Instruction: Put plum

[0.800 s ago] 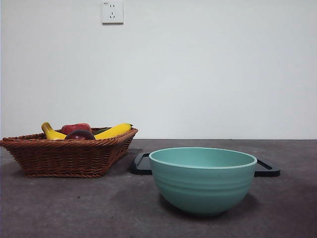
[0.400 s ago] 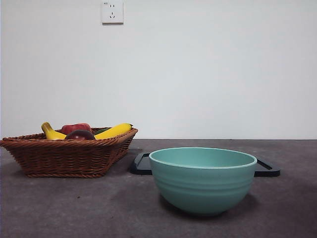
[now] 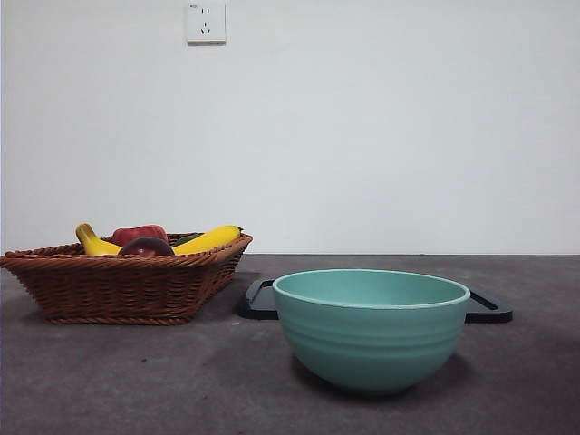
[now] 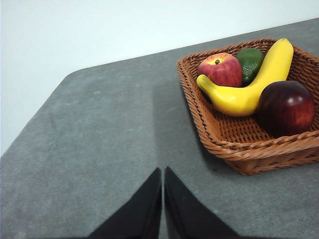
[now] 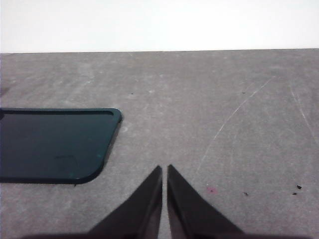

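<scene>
Plum (image 4: 286, 108) sits in the wicker basket (image 4: 219, 134), by the middle of the near side, resting vs. the basket wall. It's round, so no real long axis and no pointing direction can be read; no stem shows on it. Glossy dark maroon w/ a redder patch on one side. From the front only its dark top (image 3: 146, 246) peeks over the basket rim (image 3: 127, 257).

L gripper: jaws pressed together, only a hairline slit btw them, holding nothing, hanging over bare table (image 4: 99, 144). Plum is ahead of it and off to one side, well apart. Beyond the plum, farther from the gripper: banana (image 4: 254, 84) lying diagonally across the basket, touching or just beside the plum; red apple (image 4: 221, 69) and a green fruit (image 4: 249, 62) past the banana.

R gripper (image 5: 164, 172): jaws also pressed together, nothing pinched, over bare table. Dark tray (image 5: 55, 144) lies ahead and to one side of it, corner near but apart.

Surface: dark grey matte tabletop, faintly speckled, w/ fine pale scratches (image 5: 234, 114) and a few small specks near the R gripper. Rounded table corner seen past the L gripper.

Room: plain white wall (image 3: 381, 118) behind table, w/ a white power socket (image 3: 206, 22) high up. Teal bowl (image 3: 372, 326) stands at front, tray (image 3: 489, 308) behind it, basket beside.
</scene>
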